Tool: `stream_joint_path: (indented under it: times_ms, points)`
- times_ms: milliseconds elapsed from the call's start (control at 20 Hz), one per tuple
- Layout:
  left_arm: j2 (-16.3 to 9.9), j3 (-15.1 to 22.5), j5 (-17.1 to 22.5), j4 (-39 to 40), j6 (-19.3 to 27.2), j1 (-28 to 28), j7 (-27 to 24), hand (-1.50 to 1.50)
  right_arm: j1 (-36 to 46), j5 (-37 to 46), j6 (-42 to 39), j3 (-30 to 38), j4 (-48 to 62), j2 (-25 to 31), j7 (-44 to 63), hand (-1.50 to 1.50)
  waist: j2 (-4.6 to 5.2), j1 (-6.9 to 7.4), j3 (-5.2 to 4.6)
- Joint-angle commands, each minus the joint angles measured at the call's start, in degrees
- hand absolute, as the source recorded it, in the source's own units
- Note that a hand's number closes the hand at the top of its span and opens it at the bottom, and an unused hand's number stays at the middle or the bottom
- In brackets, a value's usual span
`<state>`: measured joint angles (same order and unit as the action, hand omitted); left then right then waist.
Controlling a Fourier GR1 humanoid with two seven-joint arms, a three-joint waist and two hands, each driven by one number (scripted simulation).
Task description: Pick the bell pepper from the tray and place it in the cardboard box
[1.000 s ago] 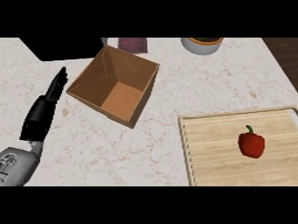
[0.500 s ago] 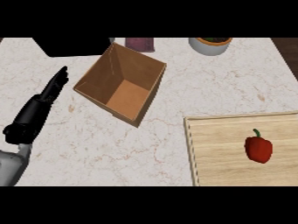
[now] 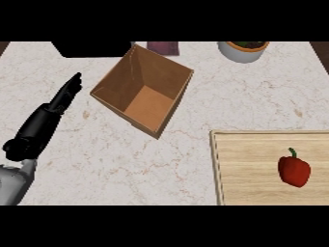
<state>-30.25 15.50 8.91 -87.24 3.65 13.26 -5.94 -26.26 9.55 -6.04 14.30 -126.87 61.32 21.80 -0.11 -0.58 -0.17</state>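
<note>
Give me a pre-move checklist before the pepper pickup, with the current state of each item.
1. Bell pepper lies on the wooden tray, nothing covering it: ok.
2. Cardboard box open side up, interior bare: ok.
3. Counter between tray and box free of obstacles: ok.
4. Left hand open, fingers straight, left of the box and holding nothing: ok.
5. Right hand ready near the pepper: cannot tell, it is out of view.
6. Pot at the far edge stands away from the box: ok.
</note>
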Motion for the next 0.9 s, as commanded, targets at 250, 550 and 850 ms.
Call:
stream_joint_path:
  times_ms: [250,550,850]
  points:
    - [1.6,-0.5,-1.0,1.7,-2.5,2.9,0.5,0.00,10.4,-0.5,-10.6,-12.3,-9.3,6.3,27.5,-1.50,0.63,2.39,0.02]
    - [5.9,1.1,-4.5,3.3,-0.6,4.8,0.9,0.00,21.5,1.9,-11.8,-26.7,-4.9,0.7,38.5,-1.50,0.72,2.57,0.08]
    - [4.3,-2.5,-2.7,1.2,-3.9,3.0,1.8,0.00,27.6,7.6,-12.7,-35.9,-1.0,-7.4,43.0,-1.50,0.29,1.54,0.13]
